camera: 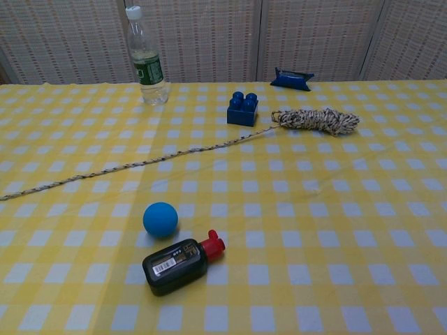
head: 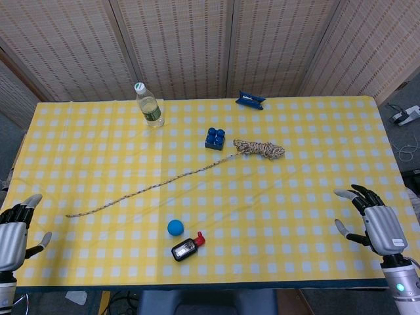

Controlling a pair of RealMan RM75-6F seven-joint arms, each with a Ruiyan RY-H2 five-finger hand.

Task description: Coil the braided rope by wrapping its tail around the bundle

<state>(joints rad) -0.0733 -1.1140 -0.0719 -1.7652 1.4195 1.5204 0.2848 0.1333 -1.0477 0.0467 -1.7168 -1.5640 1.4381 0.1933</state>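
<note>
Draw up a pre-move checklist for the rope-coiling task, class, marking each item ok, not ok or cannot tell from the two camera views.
1. Left robot hand free, fingers apart: ok.
2. Right robot hand free, fingers apart: ok.
3. Rope bundle lying compact on the table: ok.
4. Tail laid out straight, nothing resting on it: ok.
5. Room around the bundle: not ok; the blue block sits close beside it.
6. Tail already wrapped round the bundle: not ok; no wrap started.
</note>
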